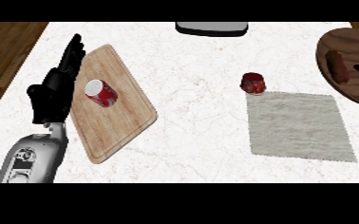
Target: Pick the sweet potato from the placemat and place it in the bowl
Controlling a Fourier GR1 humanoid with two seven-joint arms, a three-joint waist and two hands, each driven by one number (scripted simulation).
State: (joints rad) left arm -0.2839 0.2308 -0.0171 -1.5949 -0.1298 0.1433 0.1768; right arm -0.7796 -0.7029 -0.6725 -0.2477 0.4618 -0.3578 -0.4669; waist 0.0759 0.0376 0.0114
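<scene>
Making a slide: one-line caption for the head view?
Sweet potato in the wooden bowl beside the placemat; left hand rests open by the cutting board.

White marbled counter, brown wooden floor at left, perhaps a grey appliance behind.

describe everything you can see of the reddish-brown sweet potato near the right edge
The reddish-brown sweet potato is a long, narrow piece with rounded ends and a dull, rough-looking skin. It lies on its side, running roughly up and down the view, inside the dark wooden bowl at the counter's right edge. It rests on the bowl's inner surface. It is clear of the grey cloth placemat, and nothing else touches it.
</scene>
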